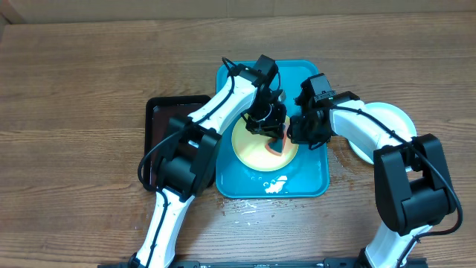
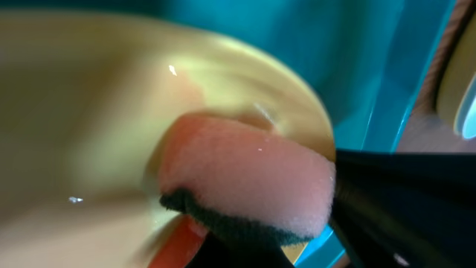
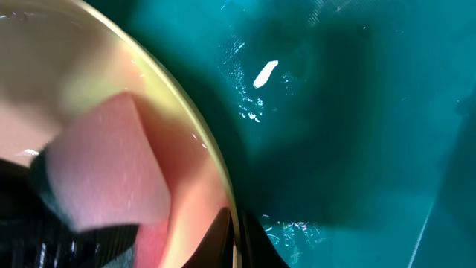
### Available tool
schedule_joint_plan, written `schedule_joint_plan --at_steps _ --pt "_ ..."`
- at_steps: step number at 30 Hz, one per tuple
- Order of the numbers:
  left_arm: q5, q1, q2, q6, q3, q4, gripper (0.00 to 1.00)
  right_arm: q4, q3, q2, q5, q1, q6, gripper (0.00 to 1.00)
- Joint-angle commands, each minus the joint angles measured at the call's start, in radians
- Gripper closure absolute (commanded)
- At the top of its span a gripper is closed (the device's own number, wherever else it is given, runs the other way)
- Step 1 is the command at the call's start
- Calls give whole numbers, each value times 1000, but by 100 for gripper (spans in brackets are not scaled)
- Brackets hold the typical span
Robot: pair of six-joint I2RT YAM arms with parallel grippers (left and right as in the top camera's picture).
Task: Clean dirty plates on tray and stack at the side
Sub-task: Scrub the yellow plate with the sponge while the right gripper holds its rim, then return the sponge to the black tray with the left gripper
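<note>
Black tray point(image 1: 160, 119) seen at 9 o'clock of turquoise tray point(image 1: 309, 182). Pink sponge point(image 1: 279, 145) clamped by left gripper point(image 1: 271, 135), pressed on yellow-green plate point(image 1: 249, 145), which is set mid-tray. Plate rim at 3 o'clock pinched by right gripper point(image 1: 292, 138). White glare at tray's 6 o'clock. Pale plates point(image 1: 390, 119) parked on wooden table point(image 1: 74, 74), 3 o'clock of tray.

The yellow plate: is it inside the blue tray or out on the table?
Inside. From overhead, the yellow plate lies within the rim of the tray, with the sponge on it.
</note>
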Motion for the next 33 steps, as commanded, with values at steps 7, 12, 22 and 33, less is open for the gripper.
schedule_joint_plan --at_steps 7,12,22,33 --pt "-305 71 23 48 -9 -254 95 -13 -21 43 64 6 -3 96" --pt "-370 107 -4 54 -9 -320 96 -13 -21 43 64 6 -3 96" --pt "-370 188 -286 53 -9 -322 96 -21 -21 43 64 6 -3 96" --pt "-631 358 -422 49 -77 -386 96 -29 -21 43 64 6 -3 96"
